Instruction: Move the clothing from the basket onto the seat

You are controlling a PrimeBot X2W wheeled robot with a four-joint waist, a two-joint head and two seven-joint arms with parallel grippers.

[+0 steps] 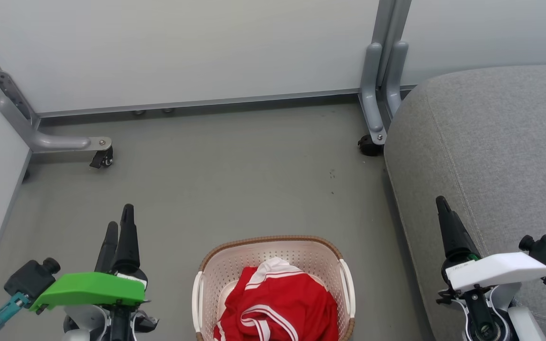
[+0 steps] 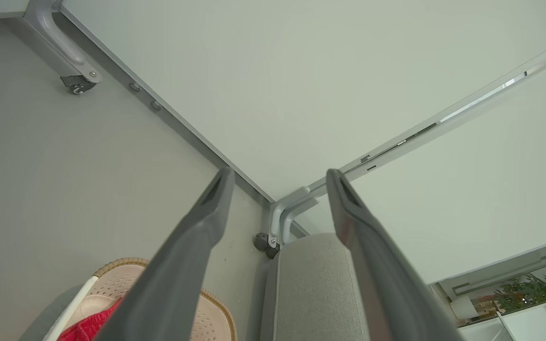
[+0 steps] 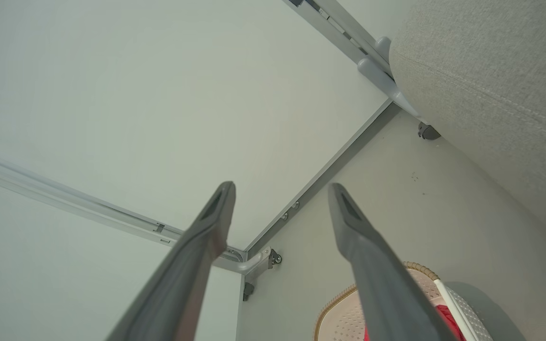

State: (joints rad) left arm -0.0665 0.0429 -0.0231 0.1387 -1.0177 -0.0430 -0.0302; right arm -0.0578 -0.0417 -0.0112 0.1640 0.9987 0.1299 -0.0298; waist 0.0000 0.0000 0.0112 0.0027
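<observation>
A grey floor (image 1: 235, 189) runs back to pale partition panels (image 1: 206, 47) that stand on grey metal feet with casters. The basket (image 1: 273, 248) stands on this floor at the bottom middle of the head view. The clothing (image 1: 277, 303) lies bunched inside it, red with white stripes (one white-trimmed edge rises toward the far rim). The seat (image 1: 500, 142) takes up the right side, near the basket but not touching it. The left hand (image 1: 119, 217) is off to the basket's left, well apart from the clothing, its two fingers spread and gripping nothing. The right hand (image 3: 281, 185) is off to the basket's right, seen against the seat's near edge. It too is spread and empty, and the basket and a bit of red cloth show low in its wrist view.
</observation>
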